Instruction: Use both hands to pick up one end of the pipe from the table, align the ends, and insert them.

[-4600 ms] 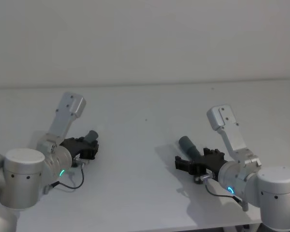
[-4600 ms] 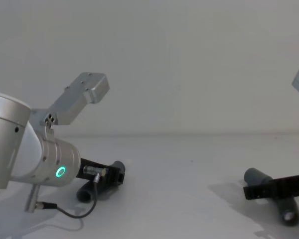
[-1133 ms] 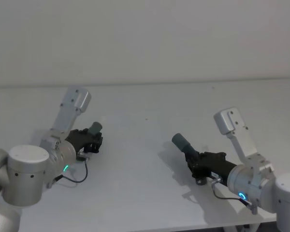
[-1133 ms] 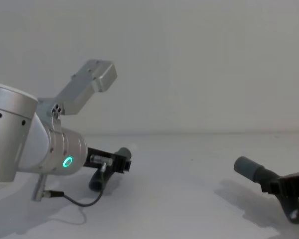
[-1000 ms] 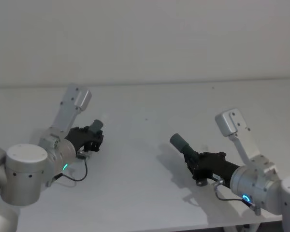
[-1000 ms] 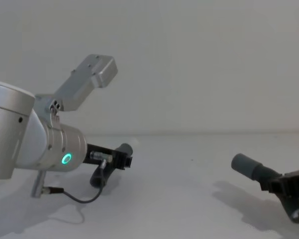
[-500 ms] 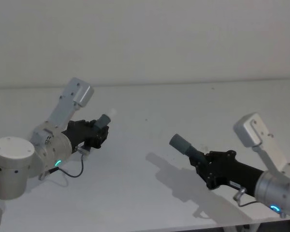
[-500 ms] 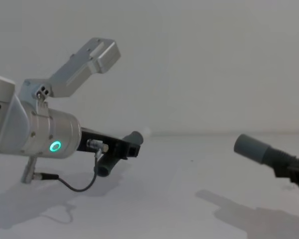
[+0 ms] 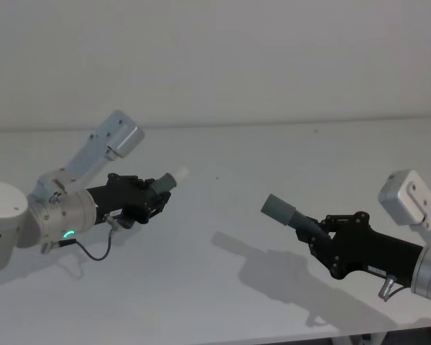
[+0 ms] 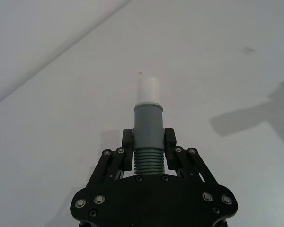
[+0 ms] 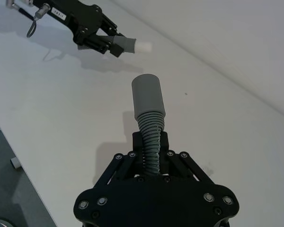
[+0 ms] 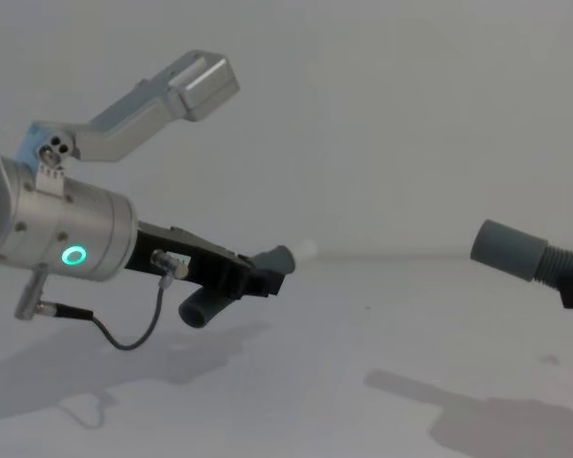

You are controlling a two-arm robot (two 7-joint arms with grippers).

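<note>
My left gripper (image 9: 153,196) is shut on the ribbed middle of one grey pipe piece (image 10: 147,124) and holds it above the white table (image 9: 223,154). Its white spigot end (image 9: 178,175) points toward the right arm. My right gripper (image 9: 323,230) is shut on the other pipe piece (image 11: 150,124), also in the air, with its open grey sleeve (image 9: 278,208) aimed at the left arm. A wide gap separates the two ends. In the chest view the spigot (image 12: 307,250) and the sleeve (image 12: 509,249) face each other at roughly the same height.
Shadows of both arms fall on the bare table (image 12: 363,410) below. A pale wall rises behind the table's far edge (image 9: 273,123). A thin cable (image 12: 124,339) hangs under the left wrist.
Both grippers have lifted their pipe pieces off the table. The left piece has swung toward level and moved right; the right piece has risen, and its sleeve now faces the spigot.
</note>
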